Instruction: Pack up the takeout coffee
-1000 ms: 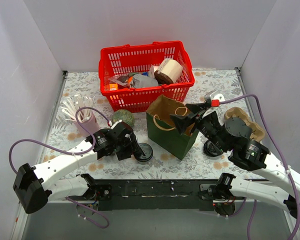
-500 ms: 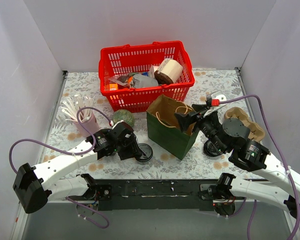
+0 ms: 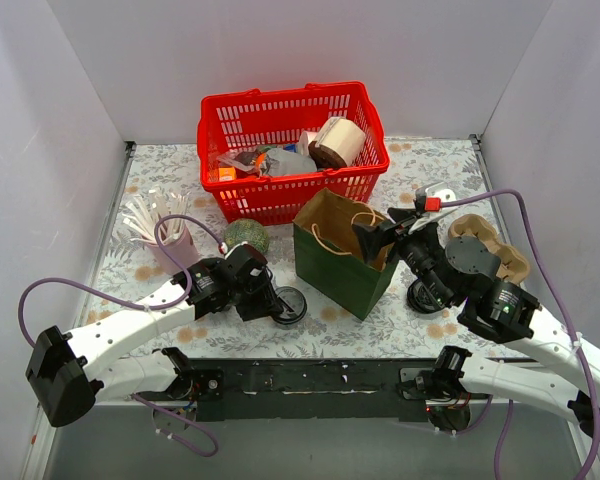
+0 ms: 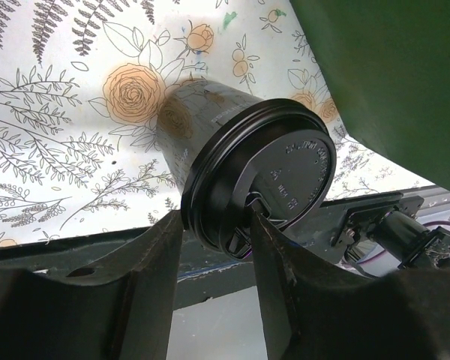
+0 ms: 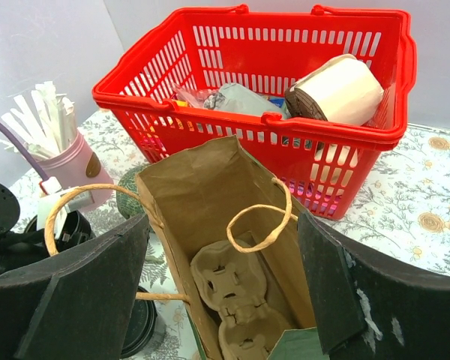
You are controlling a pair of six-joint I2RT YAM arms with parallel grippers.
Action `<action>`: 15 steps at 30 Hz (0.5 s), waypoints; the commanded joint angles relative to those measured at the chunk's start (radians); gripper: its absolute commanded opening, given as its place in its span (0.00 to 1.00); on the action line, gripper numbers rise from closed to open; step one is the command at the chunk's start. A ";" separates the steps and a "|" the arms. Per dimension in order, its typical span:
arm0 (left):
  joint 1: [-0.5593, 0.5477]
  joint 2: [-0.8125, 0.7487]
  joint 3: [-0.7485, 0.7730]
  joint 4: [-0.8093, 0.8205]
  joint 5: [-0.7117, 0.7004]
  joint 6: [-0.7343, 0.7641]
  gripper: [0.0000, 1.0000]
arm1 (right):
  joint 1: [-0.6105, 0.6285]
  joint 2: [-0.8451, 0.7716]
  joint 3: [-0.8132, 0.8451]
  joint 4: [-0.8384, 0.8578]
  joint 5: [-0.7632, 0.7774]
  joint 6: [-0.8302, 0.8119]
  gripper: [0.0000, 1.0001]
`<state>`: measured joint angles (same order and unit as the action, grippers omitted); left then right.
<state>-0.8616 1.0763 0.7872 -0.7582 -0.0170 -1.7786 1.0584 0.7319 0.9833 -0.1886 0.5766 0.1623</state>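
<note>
Honestly, your left claw (image 4: 217,221) is the hard one to read: its fingers (image 4: 157,262) stand on either side of the near rim of the lid (image 4: 285,180), tight against it, but you cannot tell whether they pinch the takeout coffee (image 4: 187,127) or only flank it; the cup stands on the counter (image 4: 52,112) right at the fingertips, and the right finger covers part of the lid; just beyond, to that claw's right, the green paper bag (image 4: 390,82) fills the corner, its top cut off. Your right claw (image 3: 373,240) is spread wide with nothing in it; the bag's open mouth lies just ahead of and below it; down inside lies a cardboard cup tray (image 5: 229,300), its near end cut off by the frame edge. Further ahead of that claw stands the red basket (image 5: 270,118) holding a paper roll (image 5: 337,86); off to its left is a pink cup of white sticks (image 5: 75,169); behind it, a second cardboard tray (image 3: 515,262) is half covered by the right arm (image 3: 500,300); a dark round thing (image 3: 420,297) beneath that arm is too hidden to name.
</note>
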 commanded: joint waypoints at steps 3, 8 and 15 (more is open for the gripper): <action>-0.005 0.016 0.015 -0.069 -0.054 -0.018 0.39 | 0.000 -0.022 -0.014 -0.008 0.054 0.020 0.87; -0.005 0.034 0.023 -0.047 -0.023 -0.021 0.36 | 0.000 -0.032 -0.018 -0.012 0.080 0.026 0.87; -0.005 0.065 0.047 -0.053 -0.024 0.013 0.18 | 0.000 -0.045 -0.026 -0.025 0.141 0.029 0.87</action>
<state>-0.8616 1.1198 0.8066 -0.7612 -0.0185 -1.7950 1.0588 0.7055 0.9649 -0.2356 0.6510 0.1810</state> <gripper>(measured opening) 0.224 0.870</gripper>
